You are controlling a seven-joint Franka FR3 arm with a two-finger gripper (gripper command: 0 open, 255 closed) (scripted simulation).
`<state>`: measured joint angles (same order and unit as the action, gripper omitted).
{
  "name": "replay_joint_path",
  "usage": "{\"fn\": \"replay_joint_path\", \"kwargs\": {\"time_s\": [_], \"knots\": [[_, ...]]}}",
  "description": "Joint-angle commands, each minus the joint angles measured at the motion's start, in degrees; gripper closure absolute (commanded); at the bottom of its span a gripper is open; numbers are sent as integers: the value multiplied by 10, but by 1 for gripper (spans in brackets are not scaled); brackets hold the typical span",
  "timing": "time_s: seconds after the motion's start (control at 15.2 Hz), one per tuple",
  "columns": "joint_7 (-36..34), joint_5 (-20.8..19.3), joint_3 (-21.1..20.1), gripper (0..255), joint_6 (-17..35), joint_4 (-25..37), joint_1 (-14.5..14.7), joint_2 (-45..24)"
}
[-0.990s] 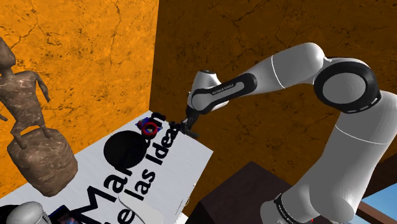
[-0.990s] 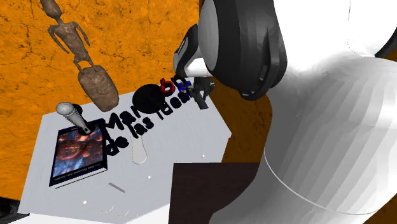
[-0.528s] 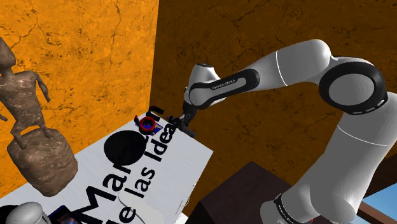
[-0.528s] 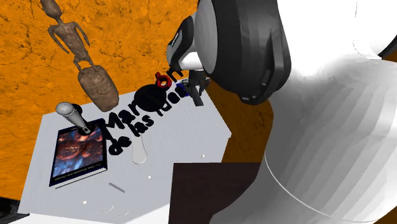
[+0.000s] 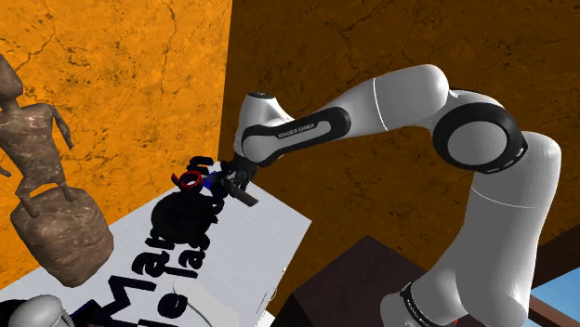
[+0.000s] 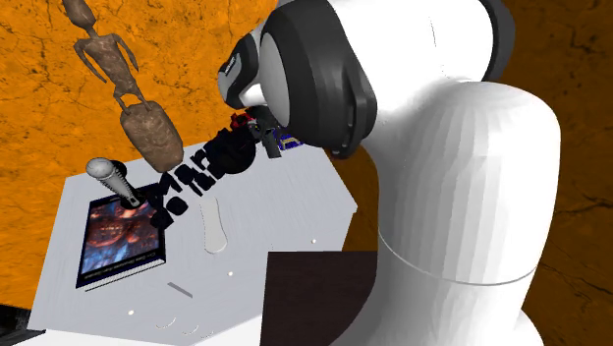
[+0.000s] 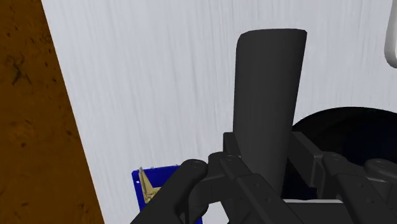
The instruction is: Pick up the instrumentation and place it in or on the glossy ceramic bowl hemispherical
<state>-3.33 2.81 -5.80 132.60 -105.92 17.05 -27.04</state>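
The instrument is black lettering [image 6: 201, 172] with a red ring [image 5: 191, 178]. It hangs tilted just above the far corner of the white table [image 5: 270, 241]. My gripper [image 5: 237, 190] is shut on its end nearest the wall, also seen from the other side [image 6: 265, 138]. In the wrist view a dark grey slab [image 7: 270, 95] stands up between the fingers of my gripper [image 7: 267, 191], with the black bowl [image 7: 343, 140] beside it. A long, flat white shape [image 6: 214, 231] rests mid-table, hard to tell from the white top.
A brown carved figure [image 5: 51, 214] stands on the table's far side by the orange wall. A book with a picture cover [image 6: 123, 236] and a grey round-headed object [image 6: 103, 169] lie to the left of the bowl in the second exterior view. The dark brown stand [image 6: 314, 295] borders the table's near edge.
The arm has swung to the shoulder view's left, carrying the instrument. The lettering, flat on the table before, is now raised, turned and tilted.
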Motion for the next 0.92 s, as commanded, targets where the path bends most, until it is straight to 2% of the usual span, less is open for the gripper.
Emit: {"fn": "replay_joint_path", "kwargs": {"time_s": [0.0, 0.33, 0.59, 0.86], "knots": [[-21, -5, -3, 255, -13, 38, 16, -22], [-72, -17, -7, 255, -55, 156, 59, -96], [-108, -26, -8, 255, -101, 276, 94, -167], [-110, -28, -7, 255, -91, 286, 98, -187]]}}
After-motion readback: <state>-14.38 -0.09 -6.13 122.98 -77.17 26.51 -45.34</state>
